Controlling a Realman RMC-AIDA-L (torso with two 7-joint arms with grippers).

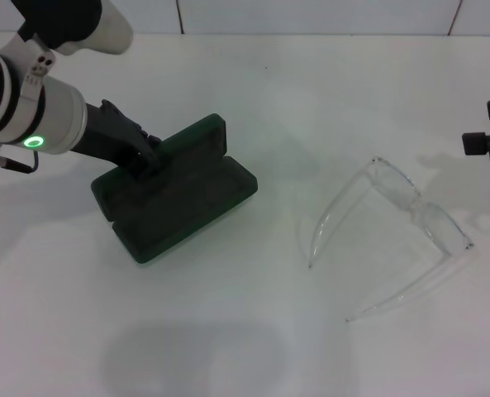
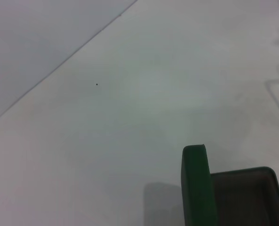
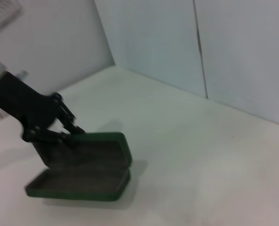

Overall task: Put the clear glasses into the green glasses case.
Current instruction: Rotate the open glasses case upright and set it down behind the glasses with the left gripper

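Observation:
The green glasses case (image 1: 187, 203) lies open at the table's left, showing its dark lining; its lid (image 3: 90, 153) stands raised behind the base. My left gripper (image 1: 148, 157) is at the lid's upper edge, fingers pinched on it, as the right wrist view (image 3: 67, 135) also shows. The left wrist view shows only the lid's green edge (image 2: 195, 188) and a corner of the base. The clear glasses (image 1: 416, 204) lie on the table at the right, arms unfolded toward the front. My right gripper (image 1: 488, 128) hangs at the far right edge, behind the glasses, its fingers apart.
A white table (image 1: 253, 331) meets a white wall (image 3: 233, 52) at the back. Bare surface separates the case from the glasses.

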